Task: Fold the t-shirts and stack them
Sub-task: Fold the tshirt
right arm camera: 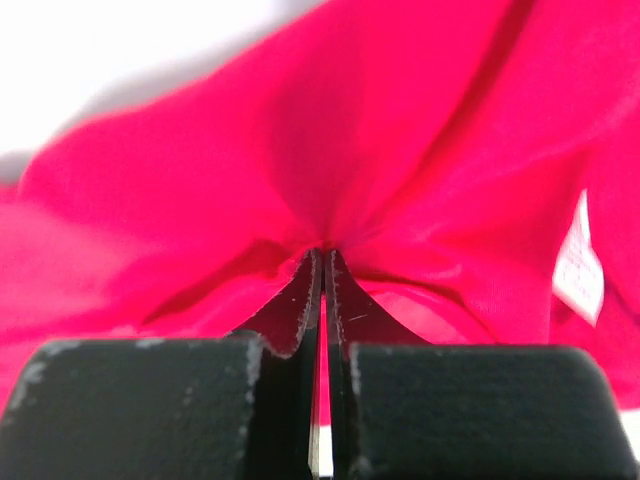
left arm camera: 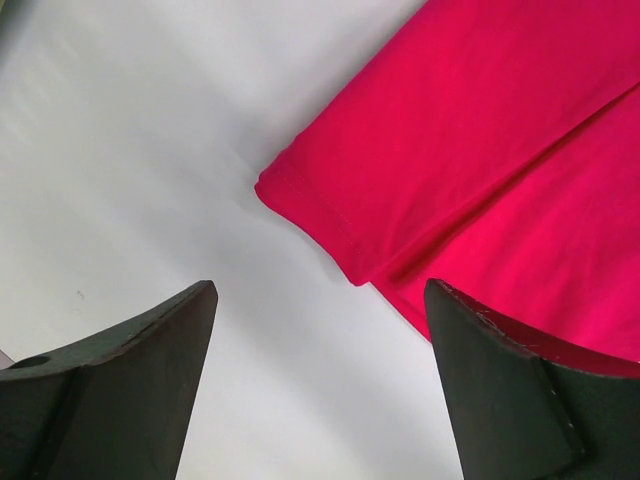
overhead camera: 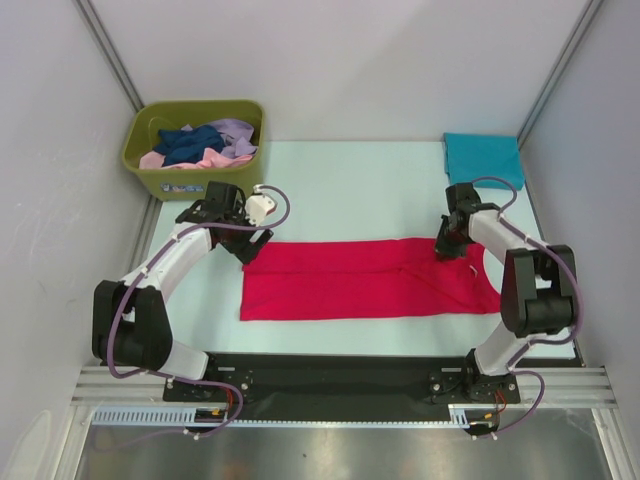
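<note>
A bright red t-shirt [overhead camera: 360,280] lies folded into a long band across the middle of the table. My right gripper [overhead camera: 447,246] is shut on the red t-shirt [right arm camera: 330,150] at its upper right edge, the cloth bunching into the closed fingertips; a white label [right arm camera: 578,268] shows to the right. My left gripper [overhead camera: 252,242] hangs open just above the table at the shirt's upper left corner [left arm camera: 300,195], with nothing between its fingers [left arm camera: 150,340]. A folded teal t-shirt [overhead camera: 483,158] lies at the back right.
An olive-green bin [overhead camera: 150,170] at the back left holds navy [overhead camera: 188,142], pink [overhead camera: 205,160] and lavender [overhead camera: 236,134] tees. White walls close in the table on both sides. The black base rail [overhead camera: 330,375] runs along the near edge.
</note>
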`<state>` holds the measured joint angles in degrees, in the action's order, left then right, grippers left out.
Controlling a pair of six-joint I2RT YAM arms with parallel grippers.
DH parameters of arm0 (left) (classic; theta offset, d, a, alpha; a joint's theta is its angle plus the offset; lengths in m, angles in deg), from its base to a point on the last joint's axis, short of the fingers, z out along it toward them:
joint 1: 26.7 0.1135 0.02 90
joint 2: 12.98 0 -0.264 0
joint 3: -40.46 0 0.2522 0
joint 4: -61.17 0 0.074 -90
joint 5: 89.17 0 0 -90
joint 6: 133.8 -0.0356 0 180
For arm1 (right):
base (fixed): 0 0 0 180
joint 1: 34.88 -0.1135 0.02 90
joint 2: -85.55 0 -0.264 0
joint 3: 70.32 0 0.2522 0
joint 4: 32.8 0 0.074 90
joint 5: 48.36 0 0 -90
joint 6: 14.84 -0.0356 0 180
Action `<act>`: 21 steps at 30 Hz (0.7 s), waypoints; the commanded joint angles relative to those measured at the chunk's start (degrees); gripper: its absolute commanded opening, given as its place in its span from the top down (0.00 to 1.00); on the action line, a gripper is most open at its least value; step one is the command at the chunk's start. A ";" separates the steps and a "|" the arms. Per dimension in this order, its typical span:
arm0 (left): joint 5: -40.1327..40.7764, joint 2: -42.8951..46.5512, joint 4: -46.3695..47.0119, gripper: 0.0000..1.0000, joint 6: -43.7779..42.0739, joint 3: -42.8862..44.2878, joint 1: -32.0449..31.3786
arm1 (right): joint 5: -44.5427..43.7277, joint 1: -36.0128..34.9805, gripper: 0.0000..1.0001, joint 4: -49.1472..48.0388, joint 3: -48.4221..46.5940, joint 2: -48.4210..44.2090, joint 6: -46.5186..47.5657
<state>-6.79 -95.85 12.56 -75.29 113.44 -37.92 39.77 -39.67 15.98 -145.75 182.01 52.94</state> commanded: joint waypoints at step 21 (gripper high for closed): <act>-1.79 -0.19 1.19 0.09 0.81 1.25 0.33 | -0.96 -6.10 0.80 4.35 3.65 -8.65 -0.46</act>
<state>-7.18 -96.46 12.97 -75.27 113.44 -37.92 35.88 -44.83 20.97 -142.01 175.43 51.83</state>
